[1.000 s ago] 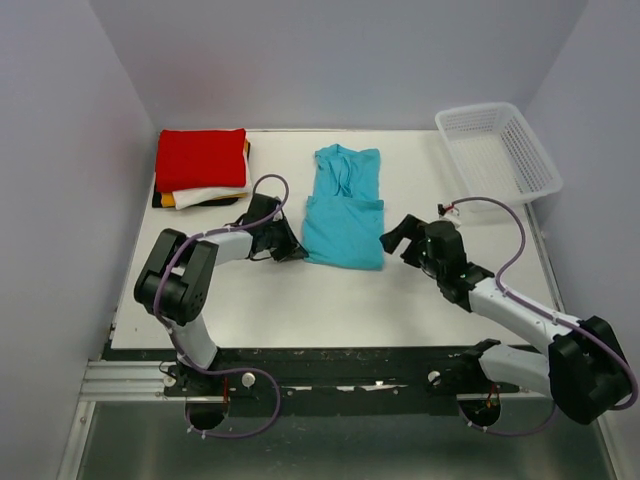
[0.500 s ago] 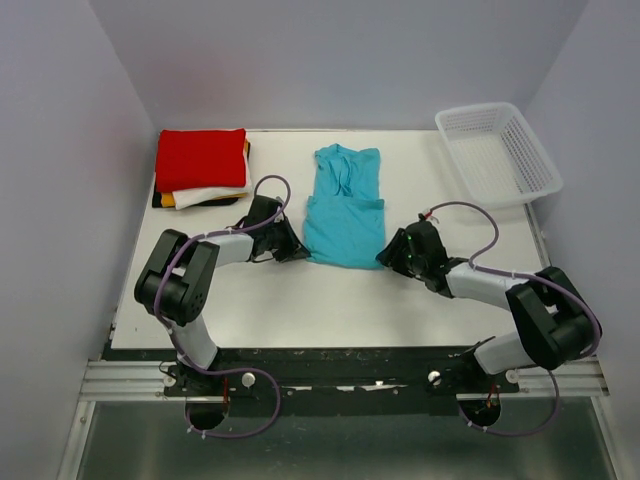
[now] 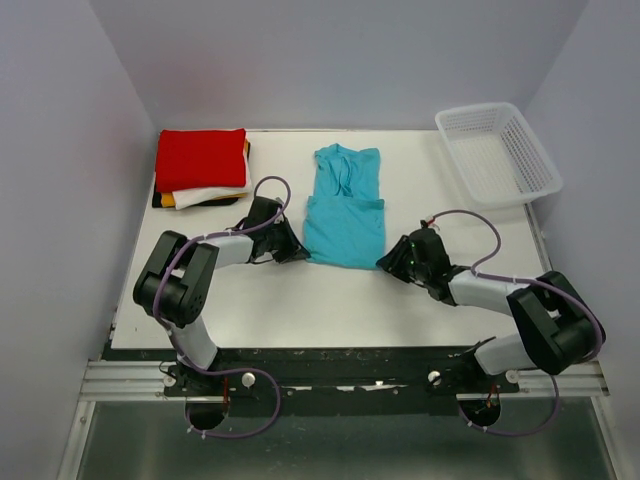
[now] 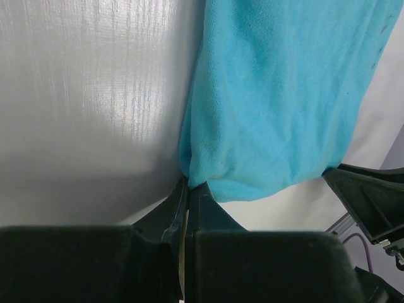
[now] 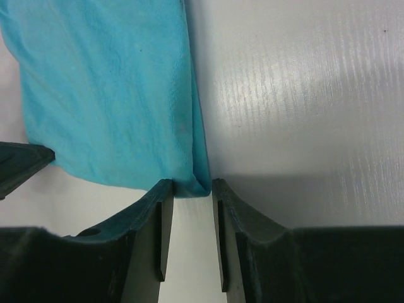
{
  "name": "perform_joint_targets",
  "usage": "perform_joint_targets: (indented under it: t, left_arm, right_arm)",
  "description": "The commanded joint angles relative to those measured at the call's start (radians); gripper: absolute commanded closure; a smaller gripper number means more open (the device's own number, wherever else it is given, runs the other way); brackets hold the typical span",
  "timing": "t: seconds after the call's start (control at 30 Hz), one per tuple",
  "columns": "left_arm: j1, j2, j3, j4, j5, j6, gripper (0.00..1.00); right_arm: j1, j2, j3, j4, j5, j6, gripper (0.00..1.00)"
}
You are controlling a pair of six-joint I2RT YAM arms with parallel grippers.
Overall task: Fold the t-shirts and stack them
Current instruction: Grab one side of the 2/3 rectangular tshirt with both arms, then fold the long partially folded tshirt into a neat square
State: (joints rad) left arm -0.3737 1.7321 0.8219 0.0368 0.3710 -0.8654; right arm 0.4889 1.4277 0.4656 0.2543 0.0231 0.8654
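A turquoise-blue t-shirt (image 3: 344, 215) lies folded lengthwise in the middle of the table, collar end away from me. My left gripper (image 3: 293, 250) is low at its near left corner; in the left wrist view the left gripper (image 4: 188, 186) is shut on that corner of the blue cloth (image 4: 278, 95). My right gripper (image 3: 388, 260) is at the near right corner. In the right wrist view the right gripper (image 5: 191, 186) stands narrowly open, and the corner of the shirt (image 5: 107, 95) sits between its tips. Folded t-shirts are stacked at the back left, red (image 3: 200, 158) on top.
Under the red shirt, white (image 3: 210, 195), yellow-orange (image 3: 247, 160) and black (image 3: 160, 200) edges show. A white mesh basket (image 3: 497, 152) stands at the back right corner. Grey walls close in the table on three sides.
My right arm has come down and left to the shirt's near right corner, and its jaws have narrowed around it. My left gripper has stayed at the near left corner.
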Motion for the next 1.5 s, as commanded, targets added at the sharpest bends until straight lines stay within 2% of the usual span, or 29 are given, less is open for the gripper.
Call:
perform_joint_targets:
  t: [0.0, 0.2, 0.27, 0.33, 0.37, 0.47, 0.53, 0.7, 0.83, 1.0, 1.1, 1.17, 1.27, 1.47]
  left_arm:
    - [-0.006, 0.012, -0.041, -0.067, -0.064, 0.023, 1.00]
    - [-0.006, 0.022, -0.035, -0.058, -0.051, 0.025, 1.00]
    - [-0.006, 0.020, -0.036, -0.066, -0.053, 0.027, 1.00]
    - [-0.006, 0.008, -0.045, -0.070, -0.057, 0.028, 1.00]
    - [-0.006, -0.001, -0.051, -0.075, -0.058, 0.028, 1.00]
    - [-0.009, -0.058, -0.110, -0.067, -0.059, 0.015, 1.00]
    - [-0.022, -0.130, -0.204, -0.042, -0.098, -0.023, 1.00]
    - [-0.149, -0.337, -0.400, -0.034, -0.153, -0.118, 1.00]
    - [-0.295, -0.540, -0.469, -0.197, -0.276, -0.219, 1.00]
    - [-0.454, -0.896, -0.461, -0.487, -0.418, -0.304, 1.00]
    - [-0.493, -1.078, -0.463, -0.529, -0.444, -0.300, 1.00]
    - [-0.496, -1.155, -0.461, -0.516, -0.446, -0.271, 1.00]
    - [-0.496, -1.185, -0.414, -0.505, -0.456, -0.218, 1.00]
    - [-0.475, -1.074, -0.211, -0.521, -0.571, -0.106, 1.00]
  right_arm:
    - [0.004, 0.021, -0.075, -0.100, -0.003, 0.005, 0.63]
    - [0.004, 0.101, -0.075, -0.029, -0.015, 0.012, 0.70]
    - [0.003, 0.122, -0.058, -0.043, -0.015, 0.015, 0.80]
    - [0.005, 0.122, -0.060, -0.031, -0.076, 0.009, 0.98]
    - [0.006, 0.115, -0.063, -0.030, -0.100, 0.004, 0.99]
    - [0.018, 0.061, -0.063, -0.119, -0.129, -0.020, 0.99]
    - [0.035, -0.020, -0.078, -0.210, -0.148, -0.046, 0.99]
    - [0.112, -0.247, -0.157, -0.357, -0.240, -0.070, 0.99]
    - [0.152, -0.445, -0.176, -0.511, -0.282, -0.054, 0.99]
    - [0.159, -0.712, -0.157, -0.701, -0.389, -0.090, 0.99]
    - [0.160, -0.809, -0.125, -0.782, -0.412, -0.105, 0.99]
    - [0.159, -0.844, -0.097, -0.775, -0.435, -0.101, 0.99]
    - [0.160, -0.867, -0.053, -0.708, -0.406, -0.076, 0.99]
    - [0.160, -0.767, 0.112, -0.674, -0.099, -0.029, 0.99]
